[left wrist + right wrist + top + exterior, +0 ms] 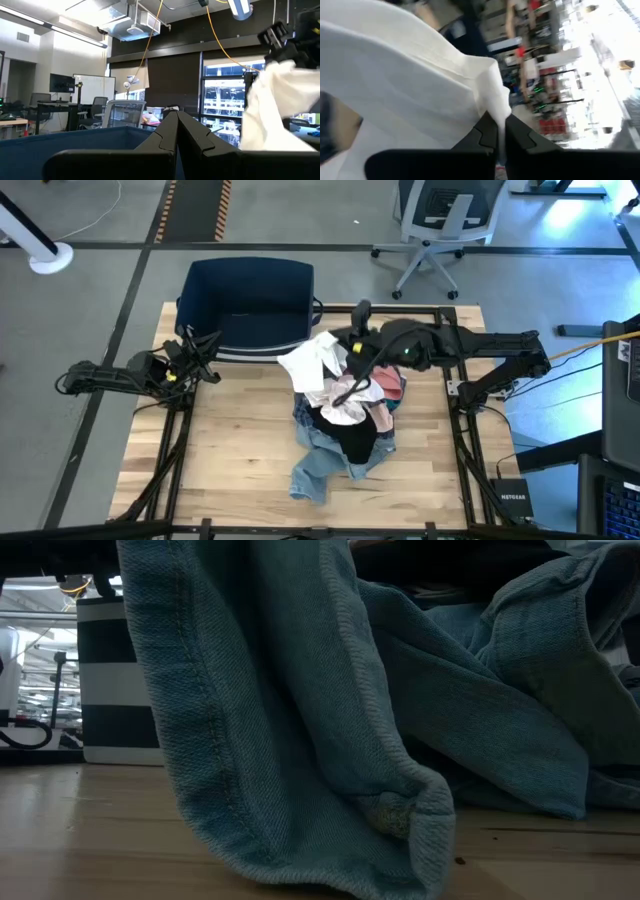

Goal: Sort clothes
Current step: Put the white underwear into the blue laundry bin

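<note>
From above, the clothes (pixel 345 415) sit heaped mid-table, right of centre, and the navy bin (pixel 248 300) at the far edge looks empty, so sorting seems barely begun. The right gripper (pixel 352 348) pinches the white shirt (pixel 312 362). At table height, denim jeans (pixel 300 720) fill the view. The left gripper (pixel 176 131) waits closed, empty, by the left edge
</note>
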You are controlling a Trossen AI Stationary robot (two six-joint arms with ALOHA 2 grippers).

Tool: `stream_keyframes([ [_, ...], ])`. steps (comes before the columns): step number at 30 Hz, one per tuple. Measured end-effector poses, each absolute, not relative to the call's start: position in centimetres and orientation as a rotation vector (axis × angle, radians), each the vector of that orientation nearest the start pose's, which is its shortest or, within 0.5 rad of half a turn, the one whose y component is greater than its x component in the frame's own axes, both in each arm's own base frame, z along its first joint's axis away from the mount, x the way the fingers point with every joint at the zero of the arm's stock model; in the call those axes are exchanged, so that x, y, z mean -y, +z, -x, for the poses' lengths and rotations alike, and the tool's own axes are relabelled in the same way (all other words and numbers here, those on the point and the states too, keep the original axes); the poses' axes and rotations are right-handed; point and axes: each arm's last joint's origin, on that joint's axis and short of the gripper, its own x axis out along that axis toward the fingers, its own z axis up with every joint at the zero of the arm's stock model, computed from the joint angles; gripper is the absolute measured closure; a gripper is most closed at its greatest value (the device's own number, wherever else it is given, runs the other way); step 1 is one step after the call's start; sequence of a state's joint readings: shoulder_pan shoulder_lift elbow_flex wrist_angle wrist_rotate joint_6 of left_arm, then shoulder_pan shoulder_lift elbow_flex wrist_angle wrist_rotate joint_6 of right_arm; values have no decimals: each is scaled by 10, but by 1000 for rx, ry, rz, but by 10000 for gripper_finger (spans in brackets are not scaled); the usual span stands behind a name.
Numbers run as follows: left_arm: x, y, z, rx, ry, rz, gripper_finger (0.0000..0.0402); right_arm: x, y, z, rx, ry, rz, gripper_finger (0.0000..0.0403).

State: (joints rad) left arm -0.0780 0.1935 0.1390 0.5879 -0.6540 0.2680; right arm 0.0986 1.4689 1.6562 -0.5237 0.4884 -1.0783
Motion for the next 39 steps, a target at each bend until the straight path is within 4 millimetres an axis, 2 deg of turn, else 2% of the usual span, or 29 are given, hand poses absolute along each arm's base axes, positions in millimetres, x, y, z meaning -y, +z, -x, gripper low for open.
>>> stream_keyframes([
  [5,-11,247,-88,423,625,-67,400,5,455,-316,-376,-258,1153,373],
  [14,-11,247,-88,418,630,-84,400,47,479,-320,-87,-371,1131,385],
  [20,-11,247,-88,422,630,-83,400,68,481,-338,86,-448,1139,380],
  [26,-11,247,-88,423,630,-82,400,93,456,-371,112,-506,1146,380],
  [34,-11,248,-88,418,635,-102,400,122,399,-413,-51,-478,1144,369],
  [39,-11,248,-88,418,635,-102,400,128,368,-432,-147,-467,1145,368],
])
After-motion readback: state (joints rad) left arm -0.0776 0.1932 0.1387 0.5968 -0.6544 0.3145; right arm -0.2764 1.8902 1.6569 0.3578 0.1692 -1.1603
